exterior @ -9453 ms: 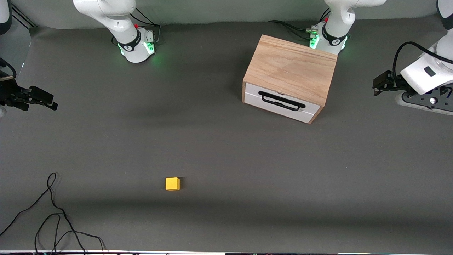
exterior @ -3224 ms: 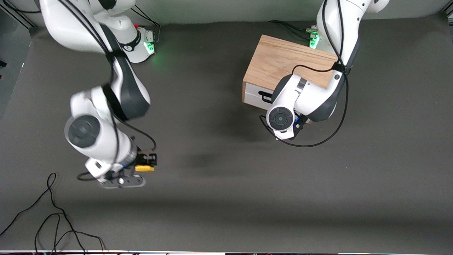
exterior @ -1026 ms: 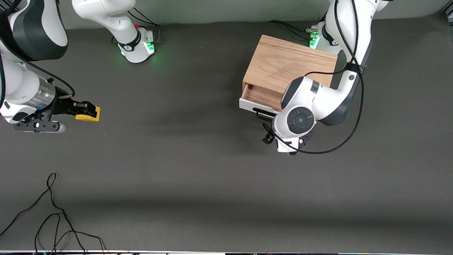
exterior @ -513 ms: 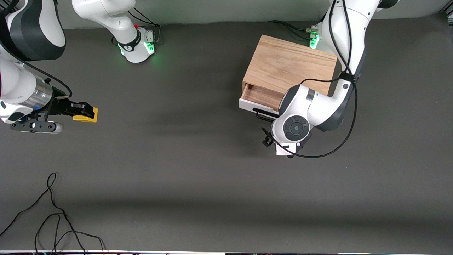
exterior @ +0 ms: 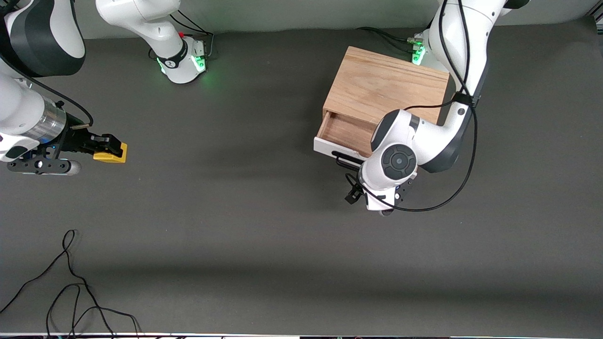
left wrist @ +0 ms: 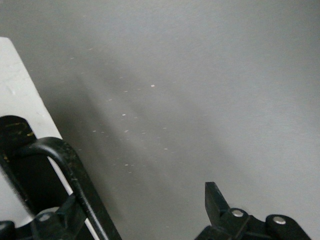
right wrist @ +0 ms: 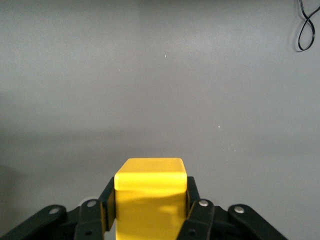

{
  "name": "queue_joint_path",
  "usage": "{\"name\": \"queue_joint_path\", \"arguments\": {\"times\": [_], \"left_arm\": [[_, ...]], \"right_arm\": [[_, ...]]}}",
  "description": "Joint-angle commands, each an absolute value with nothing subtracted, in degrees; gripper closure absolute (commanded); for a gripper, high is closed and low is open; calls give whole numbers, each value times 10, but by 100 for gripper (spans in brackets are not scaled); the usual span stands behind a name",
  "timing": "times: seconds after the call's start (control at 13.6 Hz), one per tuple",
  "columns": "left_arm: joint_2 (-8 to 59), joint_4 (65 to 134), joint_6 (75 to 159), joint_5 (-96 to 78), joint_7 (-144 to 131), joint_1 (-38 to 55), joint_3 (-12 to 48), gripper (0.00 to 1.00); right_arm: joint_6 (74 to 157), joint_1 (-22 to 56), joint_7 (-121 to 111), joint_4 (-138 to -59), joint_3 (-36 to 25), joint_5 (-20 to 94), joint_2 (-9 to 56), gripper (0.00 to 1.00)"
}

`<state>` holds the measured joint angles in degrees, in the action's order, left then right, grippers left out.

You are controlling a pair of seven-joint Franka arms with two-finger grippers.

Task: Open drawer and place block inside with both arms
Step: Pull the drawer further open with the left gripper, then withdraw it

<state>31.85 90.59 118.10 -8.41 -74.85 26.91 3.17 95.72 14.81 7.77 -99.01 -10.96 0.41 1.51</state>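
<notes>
The oak cabinet [exterior: 386, 87] stands toward the left arm's end of the table. Its drawer [exterior: 346, 129] is partly out and shows its wood interior. Its white front [exterior: 324, 144] and black bar handle [exterior: 345, 161] face the front camera. My left gripper [exterior: 354, 187] is at the handle, mostly hidden under its wrist. In the left wrist view it [left wrist: 140, 202] is open, with the handle bar [left wrist: 75, 175] beside one finger. My right gripper [exterior: 112, 149] is shut on the yellow block [exterior: 109, 153] over the right arm's end of the table. The block [right wrist: 150, 195] sits between its fingers [right wrist: 197, 210].
A loose black cable [exterior: 70, 282] lies near the front edge at the right arm's end; it also shows in the right wrist view [right wrist: 305, 25]. The two green-lit arm bases [exterior: 181, 61] stand along the back edge.
The drawer has slid a little farther out with my left gripper at its handle. My right gripper has drifted slightly toward the table's end with the block.
</notes>
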Motion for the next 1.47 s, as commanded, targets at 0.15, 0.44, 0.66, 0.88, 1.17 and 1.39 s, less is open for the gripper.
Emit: {"name": "queue_joint_path", "arguments": {"times": [0.15,0.44,0.66,0.88,1.17,1.39], "left_arm": [[327,884,1252,-66,-744,272,24,0],[329,818,1121,-73,-751,269,22,0],[323,813,1052,-68,-752,268,21,0],[308,753,939,-68,-747,259,19,0],[297,609,713,-70,-647,192,23,0],[232,615,663,-32,-403,134,19,0]], "right_arm": [[965,156,64,-1000,-115,-4,1,69],[964,157,64,-1002,-115,-4,1,69],[965,158,64,-1001,-114,-4,1,69],[969,159,47,-1002,-114,-4,2,69],[970,159,43,-1002,-113,-4,2,69],[974,176,44,-1003,-113,-4,2,69]]}}
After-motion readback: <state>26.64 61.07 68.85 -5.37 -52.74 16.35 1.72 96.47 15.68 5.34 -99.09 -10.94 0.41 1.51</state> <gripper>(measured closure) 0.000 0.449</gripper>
